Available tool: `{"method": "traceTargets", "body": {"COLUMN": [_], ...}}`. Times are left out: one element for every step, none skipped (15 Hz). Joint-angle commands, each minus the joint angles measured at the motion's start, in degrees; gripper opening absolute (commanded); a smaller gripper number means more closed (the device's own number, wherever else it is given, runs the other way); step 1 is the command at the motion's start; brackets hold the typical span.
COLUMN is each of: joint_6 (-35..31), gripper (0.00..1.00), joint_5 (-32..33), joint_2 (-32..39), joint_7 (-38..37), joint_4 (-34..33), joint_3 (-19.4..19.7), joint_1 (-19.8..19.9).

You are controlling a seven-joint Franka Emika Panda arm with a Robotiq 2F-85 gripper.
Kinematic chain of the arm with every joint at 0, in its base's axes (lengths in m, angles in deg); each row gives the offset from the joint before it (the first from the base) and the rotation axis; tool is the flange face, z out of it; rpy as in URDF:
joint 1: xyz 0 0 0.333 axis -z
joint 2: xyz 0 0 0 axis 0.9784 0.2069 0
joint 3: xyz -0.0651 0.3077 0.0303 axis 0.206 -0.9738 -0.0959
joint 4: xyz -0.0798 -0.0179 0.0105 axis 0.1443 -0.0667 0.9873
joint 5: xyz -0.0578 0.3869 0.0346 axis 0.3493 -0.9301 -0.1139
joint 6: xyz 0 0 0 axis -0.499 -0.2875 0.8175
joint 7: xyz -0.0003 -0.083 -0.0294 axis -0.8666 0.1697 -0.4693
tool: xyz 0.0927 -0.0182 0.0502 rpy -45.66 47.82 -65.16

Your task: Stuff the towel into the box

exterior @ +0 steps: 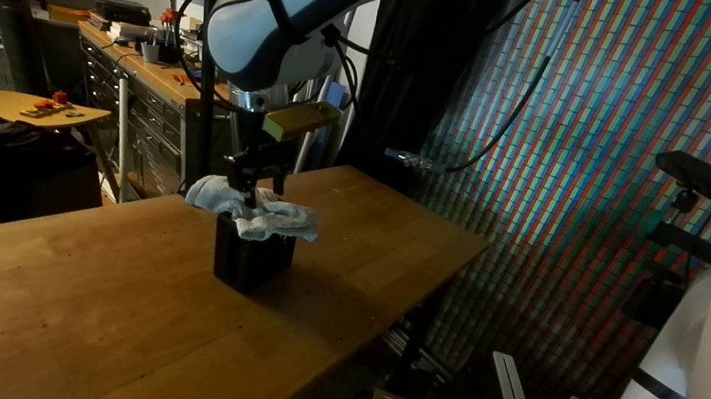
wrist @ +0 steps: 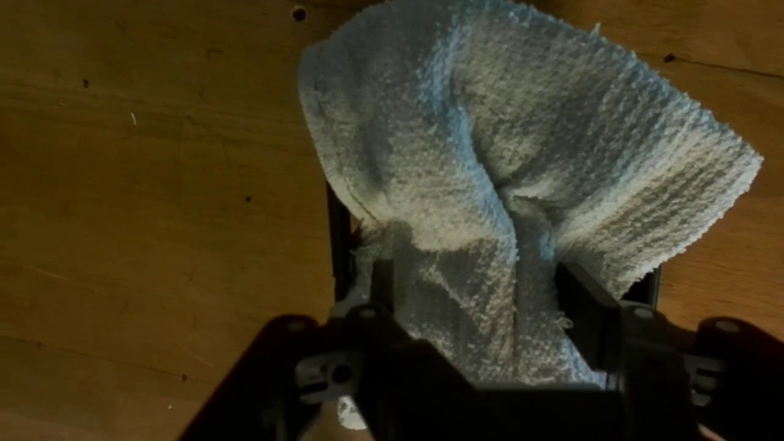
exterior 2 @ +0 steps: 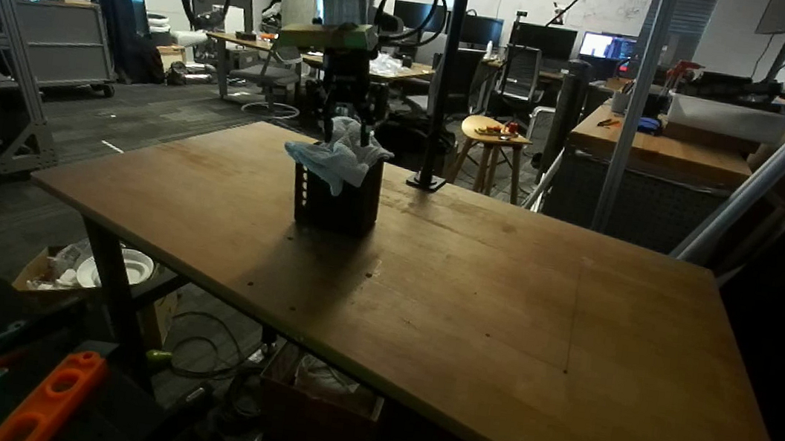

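Observation:
The light grey towel [exterior: 283,221] lies rumpled across the top of the black box [exterior: 251,261], its ends hanging past the rim. In both exterior views the box stands upright on the wooden table, and the towel [exterior 2: 341,165] covers most of its opening. From above, the wrist view shows the towel [wrist: 416,147] fanned out, with dark bits of the box's rim [wrist: 339,239] at either side. My gripper [wrist: 471,269] points down over the box, fingers well apart, one on each side of a fold of cloth. How deep the towel reaches inside is hidden.
The wooden table [exterior 2: 487,300] extends around the box. A black post [exterior 2: 448,70] rises from the table's edge close to the box. In an exterior view, a cable [exterior: 503,139] hangs beyond the table near the patterned wall.

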Motion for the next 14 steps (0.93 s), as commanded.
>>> {"method": "traceTargets", "body": {"joint_6": [1.84, 2.00, 2.08, 2.48, 2.74, 2.99, 3.17, 3.14, 3.04, 2.84, 2.64, 2.43, 2.31, 2.08], "gripper": [0.68, 0.68, 0.69, 0.71, 0.70, 0.72, 0.70, 0.67, 0.55, 0.42, 0.40, 0.33, 0.25, 0.15], "joint_5": [2.15, 2.55, 2.99, 3.50, 3.91, 4.38, 4.69, 5.04, 5.13, 4.98, 4.82, 4.74, 4.66, 4.52], "joint_2": [-1.78, -2.10, -2.27, -2.59, -2.84, -3.12, -3.32, -3.37, -3.43, -3.38, -3.31, -3.11, -3.02, -2.88], "joint_7": [-1.16, -1.18, -1.25, -1.27, -1.28, -1.39, -1.46, -1.60, -1.66, -1.72, -1.70, -1.73, -1.73, -1.69], "joint_4": [-0.47, -0.48, -0.52, -0.68, -0.76, -0.89, -1.00, -1.15, -1.20, -1.23, -1.23, -1.22, -1.15, -0.98], "joint_3": [0.45, 0.51, 0.55, 0.63, 0.67, 0.72, 0.71, 0.64, 0.56, 0.47, 0.40, 0.33, 0.27, 0.22], "joint_1": [-0.57, -0.55, -0.54, -0.54, -0.53, -0.54, -0.53, -0.55, -0.54, -0.51, -0.50, -0.53, -0.53, -0.50]}}
